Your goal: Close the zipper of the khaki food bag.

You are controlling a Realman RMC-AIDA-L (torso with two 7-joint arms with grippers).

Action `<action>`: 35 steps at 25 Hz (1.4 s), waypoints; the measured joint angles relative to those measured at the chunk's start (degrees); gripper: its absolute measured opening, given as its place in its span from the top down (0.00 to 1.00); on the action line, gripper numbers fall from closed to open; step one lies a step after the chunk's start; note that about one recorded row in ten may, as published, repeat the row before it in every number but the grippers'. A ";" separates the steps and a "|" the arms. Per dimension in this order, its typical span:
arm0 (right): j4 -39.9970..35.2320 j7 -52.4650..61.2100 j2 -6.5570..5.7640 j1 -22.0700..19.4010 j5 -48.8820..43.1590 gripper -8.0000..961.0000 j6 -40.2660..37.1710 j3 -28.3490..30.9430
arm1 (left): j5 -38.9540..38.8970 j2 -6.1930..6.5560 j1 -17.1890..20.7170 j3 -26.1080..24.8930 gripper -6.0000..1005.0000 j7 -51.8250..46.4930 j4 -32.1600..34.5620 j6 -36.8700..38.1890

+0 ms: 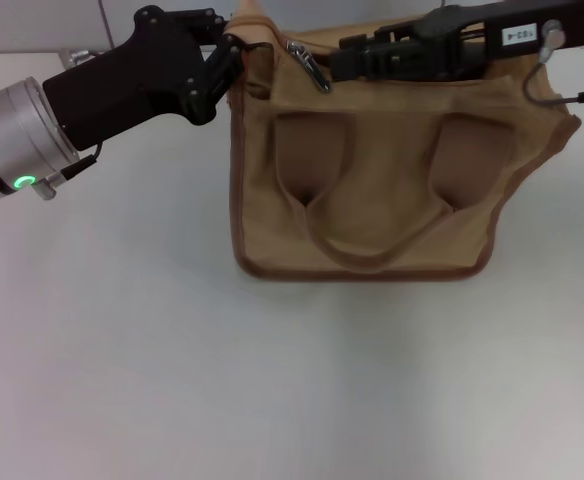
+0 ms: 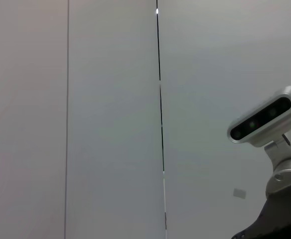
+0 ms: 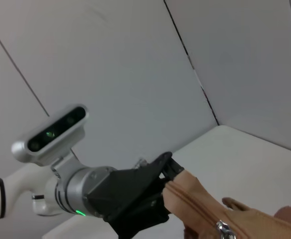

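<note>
The khaki food bag [image 1: 362, 200] stands on the white table with its handles hanging down the front. My left gripper [image 1: 234, 50] is shut on the bag's top left corner, pinching the fabric end, and the right wrist view shows that left gripper [image 3: 168, 175] on the bag [image 3: 205, 211]. The zipper's silver slider and pull tab [image 1: 308, 64] sit near that left end, and the slider [image 3: 221, 228] also shows in the right wrist view. My right gripper [image 1: 340, 62] reaches in from the right along the bag's top edge, right beside the pull tab.
The white table [image 1: 272, 380] spreads out in front of the bag and to its left. A grey panelled wall [image 2: 110, 119] stands behind. The left wrist view shows only this wall and the right arm's wrist camera [image 2: 267, 119].
</note>
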 joint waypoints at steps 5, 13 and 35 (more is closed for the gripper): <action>-0.04 0.02 0.30 0.15 -0.04 0.54 2.39 -3.09 | -0.04 0.01 0.04 0.31 0.96 0.23 0.01 -0.05; -0.13 0.22 0.86 0.99 -0.05 0.60 5.15 -5.81 | -0.05 -0.04 -0.57 0.37 0.96 1.94 -1.59 -0.24; -3.20 9.32 2.96 1.99 -3.91 0.75 7.22 -8.41 | -0.02 -0.14 -1.69 0.06 0.96 2.24 -1.93 0.02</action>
